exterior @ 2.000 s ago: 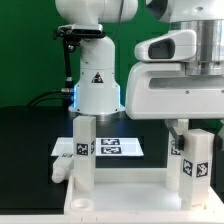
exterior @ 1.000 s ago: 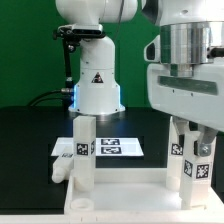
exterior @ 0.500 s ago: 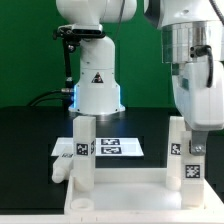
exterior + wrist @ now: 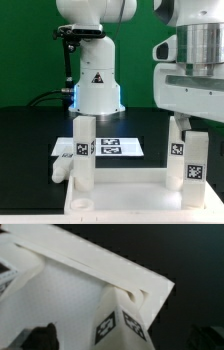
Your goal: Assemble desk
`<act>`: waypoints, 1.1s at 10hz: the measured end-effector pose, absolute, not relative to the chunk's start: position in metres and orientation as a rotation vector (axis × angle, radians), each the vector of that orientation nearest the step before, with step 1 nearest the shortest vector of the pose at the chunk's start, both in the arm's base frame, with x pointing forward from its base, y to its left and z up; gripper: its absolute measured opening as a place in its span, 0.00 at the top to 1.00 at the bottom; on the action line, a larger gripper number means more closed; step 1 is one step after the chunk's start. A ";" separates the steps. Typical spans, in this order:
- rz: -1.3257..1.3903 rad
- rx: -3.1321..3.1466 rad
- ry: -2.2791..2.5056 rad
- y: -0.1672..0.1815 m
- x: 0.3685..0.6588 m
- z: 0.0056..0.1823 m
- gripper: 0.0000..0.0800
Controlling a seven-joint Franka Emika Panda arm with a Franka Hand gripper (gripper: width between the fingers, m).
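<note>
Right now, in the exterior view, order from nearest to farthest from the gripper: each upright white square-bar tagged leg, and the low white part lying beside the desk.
1. The upright leg at the exterior view's right, directly beneath the gripper.
2. The upright leg just behind that one, at the back right.
3. The upright leg at that view's left.
4. The low white part, beyond that leg, farthest left in the view.

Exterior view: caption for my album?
Robot gripper, open, at the top of one upright leg; another leg stands across the white desk top.
</note>
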State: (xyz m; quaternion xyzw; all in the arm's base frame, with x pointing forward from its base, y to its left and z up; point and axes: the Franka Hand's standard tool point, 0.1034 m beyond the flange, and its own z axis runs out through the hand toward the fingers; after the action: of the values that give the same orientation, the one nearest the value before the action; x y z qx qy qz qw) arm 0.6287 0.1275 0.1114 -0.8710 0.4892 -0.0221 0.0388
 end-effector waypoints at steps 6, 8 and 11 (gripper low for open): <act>-0.136 -3.011 0.703 0.113 0.641 0.117 0.22; -0.136 -3.011 0.703 0.112 0.641 0.117 0.38; -0.131 -2.915 1.008 0.110 0.641 0.117 0.64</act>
State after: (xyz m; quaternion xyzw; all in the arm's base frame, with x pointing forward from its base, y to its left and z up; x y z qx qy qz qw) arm 0.6415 0.1104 0.1172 -0.9439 0.3264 -0.0424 0.0273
